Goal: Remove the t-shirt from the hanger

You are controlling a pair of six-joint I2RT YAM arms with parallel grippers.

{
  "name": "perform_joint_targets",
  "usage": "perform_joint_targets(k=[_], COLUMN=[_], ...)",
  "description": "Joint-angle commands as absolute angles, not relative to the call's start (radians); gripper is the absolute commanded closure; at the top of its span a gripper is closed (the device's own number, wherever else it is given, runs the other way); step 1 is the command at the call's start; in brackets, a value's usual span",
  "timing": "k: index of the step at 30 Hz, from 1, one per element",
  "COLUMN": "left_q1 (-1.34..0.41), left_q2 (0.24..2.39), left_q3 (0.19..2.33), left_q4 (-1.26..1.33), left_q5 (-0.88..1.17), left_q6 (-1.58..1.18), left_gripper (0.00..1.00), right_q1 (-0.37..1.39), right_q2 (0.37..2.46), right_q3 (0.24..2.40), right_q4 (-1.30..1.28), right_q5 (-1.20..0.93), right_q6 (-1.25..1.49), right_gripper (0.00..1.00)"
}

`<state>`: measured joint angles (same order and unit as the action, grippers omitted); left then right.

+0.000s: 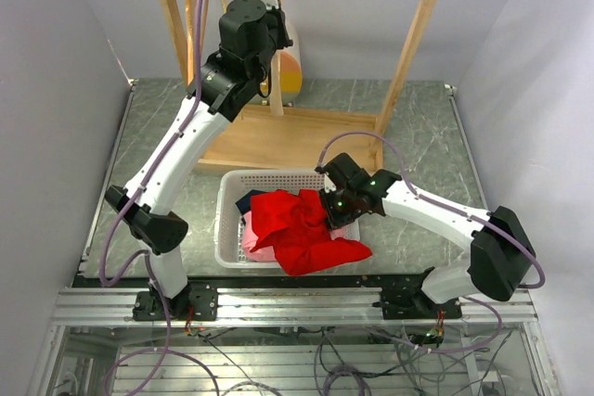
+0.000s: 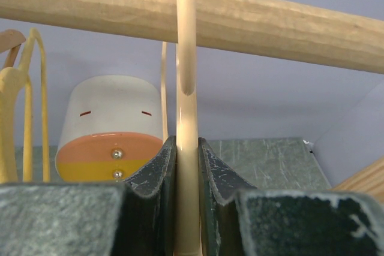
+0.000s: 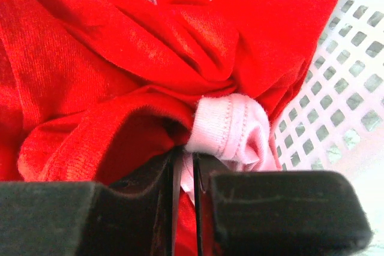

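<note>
A: Grey marble table [image 1: 422,127], wooden rack [image 1: 409,48] behind. At left, the left gripper [image 2: 187,166] is clamped narrow on the bare hanger [image 2: 186,58].
B: And the t-shirt [image 1: 297,224]?
A: Heaped over the white basket [image 1: 229,194], with the right gripper [image 3: 185,161] pinching a fold. It looks soft, light and limp, so it is best gathered by a thick bunch.

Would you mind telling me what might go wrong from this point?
The right jaws pinch pink fabric together with the red t-shirt, so pulling away may drag both out. The t-shirt spills over the basket rim; released there, it might slide onto the table. The left jaws clamp the hanger by the rail; tugging could jolt the rack.
</note>
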<state>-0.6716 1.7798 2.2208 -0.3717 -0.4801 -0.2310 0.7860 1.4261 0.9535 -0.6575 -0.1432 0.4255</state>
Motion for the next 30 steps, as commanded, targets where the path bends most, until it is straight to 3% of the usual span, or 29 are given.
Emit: perform_joint_targets(k=[1, 12, 14, 17, 21, 28, 30], left_q1=[-0.645, -0.566, -0.561, -0.56, -0.559, -0.56, -0.559], left_q2=[1.8, 1.811, 1.802, 1.783, 1.748, 1.653, 1.614], left_q3=[2.285, 2.182, 2.156, 2.131, 2.1, 2.041, 2.011], left_q4=[-0.322, -0.294, -0.284, -0.272, -0.265, -0.258, -0.253], left_q5=[-0.485, -0.404, -0.392, -0.373, -0.329, -0.233, -0.204], left_q6=[-0.216, -0.268, -0.272, -0.275, -0.285, -0.321, -0.324], left_gripper=[0.93, 0.93, 0.93, 0.81, 0.54, 0.29, 0.03], right_q1=[0.788, 0.788, 0.789, 0.79, 0.788, 0.789, 0.789], right_q2=[1.383, 1.325, 1.32, 1.318, 1.314, 1.307, 1.295], right_q3=[0.971, 0.997, 1.039, 1.088, 1.16, 1.349, 1.39], right_q4=[-0.711, -0.784, -0.802, -0.842, -0.892, -0.992, -0.995], right_q5=[-0.13, -0.105, -0.102, -0.086, -0.049, 0.054, 0.086], right_q6=[0.421, 0.431, 0.425, 0.415, 0.395, 0.346, 0.343], right_gripper=[0.87, 0.87, 0.82, 0.71, 0.52, 0.46, 0.46])
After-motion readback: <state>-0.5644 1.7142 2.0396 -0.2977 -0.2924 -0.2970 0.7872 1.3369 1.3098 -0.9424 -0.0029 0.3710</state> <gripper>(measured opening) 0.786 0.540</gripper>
